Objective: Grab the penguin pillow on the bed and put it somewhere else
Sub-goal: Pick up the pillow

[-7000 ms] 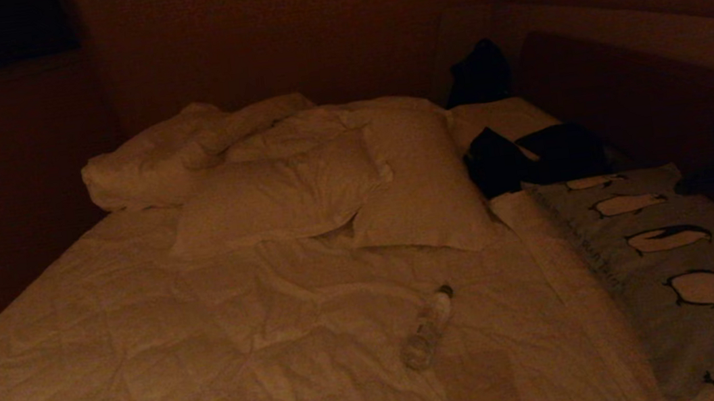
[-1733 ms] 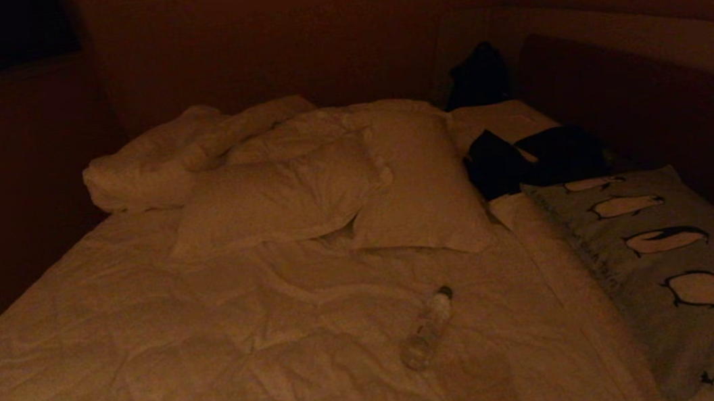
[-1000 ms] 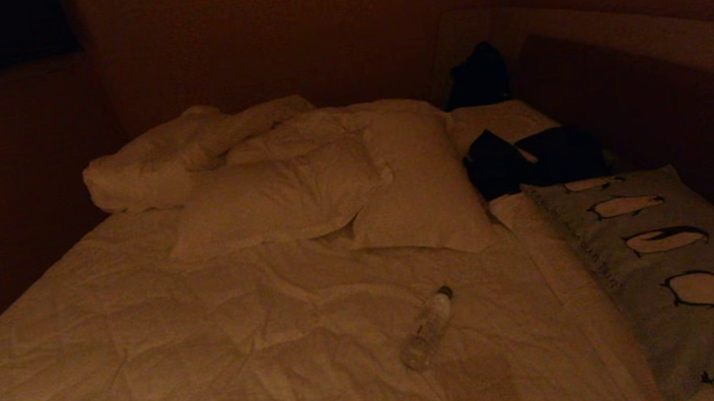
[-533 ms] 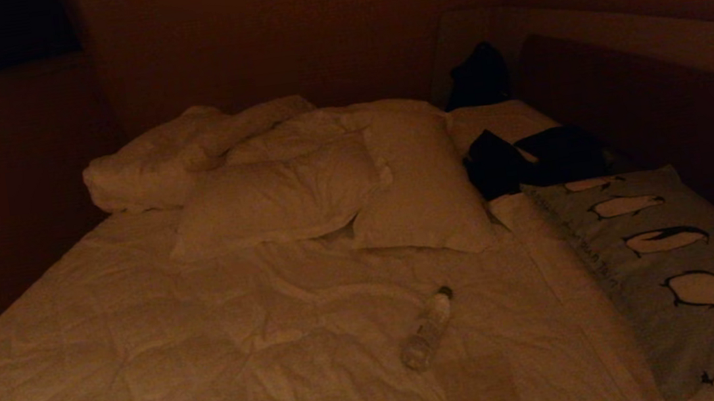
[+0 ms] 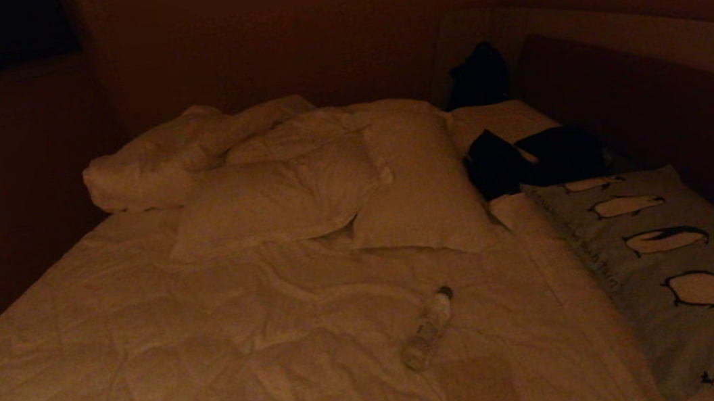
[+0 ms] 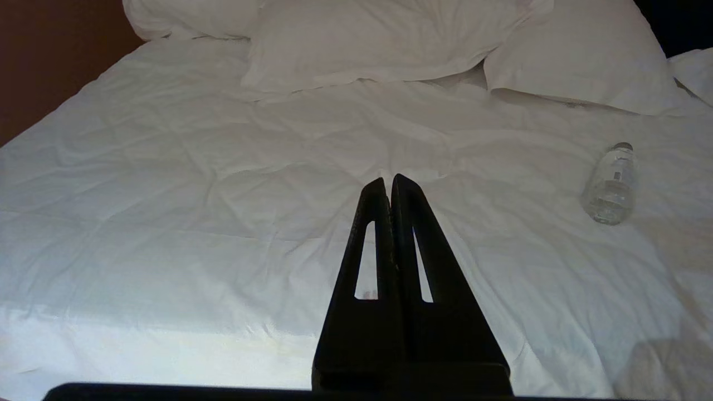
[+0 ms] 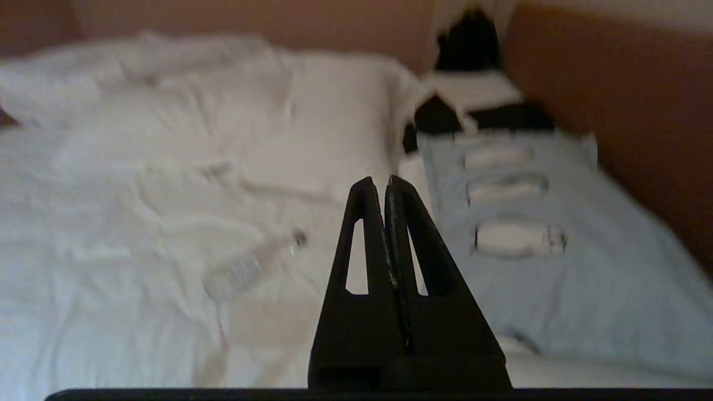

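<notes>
The penguin pillow (image 5: 672, 271), long and grey-blue with a row of black-and-white penguins, lies along the right side of the bed (image 5: 164, 347) beside the headboard. In the right wrist view the penguin pillow (image 7: 535, 262) lies ahead and to one side of my right gripper (image 7: 376, 181), which is shut, holds nothing and hangs short of the pillow. My left gripper (image 6: 388, 179) is shut over the bare duvet (image 6: 195, 195), far from the pillow. Neither arm shows in the head view.
A clear plastic bottle (image 5: 426, 328) lies on the duvet mid-bed. Two plain white pillows (image 5: 275, 200) and a bunched duvet roll (image 5: 141, 162) sit at the far end. Dark clothing (image 5: 529, 159) lies just beyond the penguin pillow. A dark padded headboard (image 5: 660, 115) runs along the right.
The head view is unchanged over the last second. Seven seconds ago dark items lay at the right on the headboard ledge and beside the pillow; they are gone.
</notes>
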Available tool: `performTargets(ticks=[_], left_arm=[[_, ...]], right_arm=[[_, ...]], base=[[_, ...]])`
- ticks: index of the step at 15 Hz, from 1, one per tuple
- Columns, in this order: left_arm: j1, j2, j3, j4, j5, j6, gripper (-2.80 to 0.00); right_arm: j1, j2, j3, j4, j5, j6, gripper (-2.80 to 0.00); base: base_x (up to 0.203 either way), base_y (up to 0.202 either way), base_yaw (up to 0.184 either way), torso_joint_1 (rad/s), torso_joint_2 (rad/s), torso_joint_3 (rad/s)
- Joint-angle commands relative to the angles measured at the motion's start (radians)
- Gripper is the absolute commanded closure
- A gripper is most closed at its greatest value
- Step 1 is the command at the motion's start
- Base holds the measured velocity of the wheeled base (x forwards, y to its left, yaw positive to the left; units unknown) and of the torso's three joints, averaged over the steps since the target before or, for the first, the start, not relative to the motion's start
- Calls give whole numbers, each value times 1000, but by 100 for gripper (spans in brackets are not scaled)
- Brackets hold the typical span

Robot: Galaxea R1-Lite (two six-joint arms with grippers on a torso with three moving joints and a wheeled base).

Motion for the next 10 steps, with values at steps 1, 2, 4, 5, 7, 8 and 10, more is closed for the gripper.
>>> performTargets(ticks=[1,2,4,5,7,8,10], left_arm=[[1,-1,0,0,0,-1,0],[1,-1,0,0,0,-1,0],[-1,0,0,0,0,-1,0],[1,0,0,0,0,-1,0],[-1,0,0,0,0,-1,0],[1,0,0,0,0,1,0],[1,0,0,0,0,-1,0]], right_arm=[[1,22,-47,1,4,0,0],[1,41,-70,1,4,1,0],[1,97,-105,1,2,1,0],[1,138,-124,0,-2,1,0],[1,245,-172,-3,-11,2,0],[1,304,-199,-6,-20,2,0],[1,422,-257,-10,-38,4,0]], base=[[0,0,0,0,0,0],[0,0,0,0,0,0],[0,0,0,0,0,0],[0,0,0,0,0,0],[0,0,0,0,0,0],[0,0,0,0,0,0],[0,0,0,0,0,0]])
